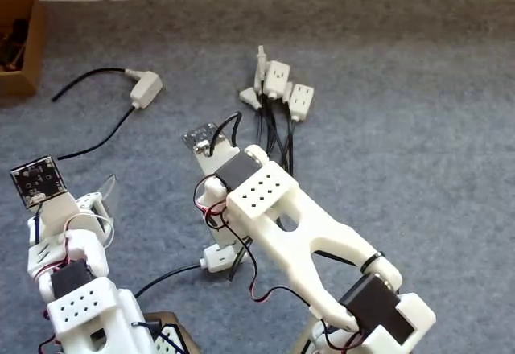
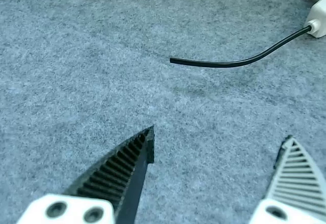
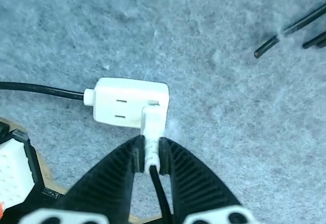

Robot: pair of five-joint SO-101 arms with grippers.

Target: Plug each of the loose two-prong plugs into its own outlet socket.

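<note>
Grey felt tabletop (image 1: 418, 88). Toward its near edge the right arm (image 1: 298, 225) partly hides a white outlet socket (image 3: 125, 104). Near-left corner, left gripper (image 2: 219, 134): jaws released over bare felt. At the socket, right gripper (image 3: 149, 150): jaws clenched on a white plug (image 3: 153, 124) touching the socket's face; prongs not discernible

The right gripper (image 3: 149, 151) has its black fingers (image 3: 118, 169) pinched on a white two-prong plug (image 3: 153, 123). The plug's head touches the white outlet socket (image 3: 122, 106) at the end opposite the socket's black cord (image 3: 41, 89); whether the prongs are seated cannot be told. Two socket slots lie uncovered beside the plug. Black cable ends (image 3: 285, 29) lie well apart from the socket on the grey carpet (image 3: 204, 81).
</note>
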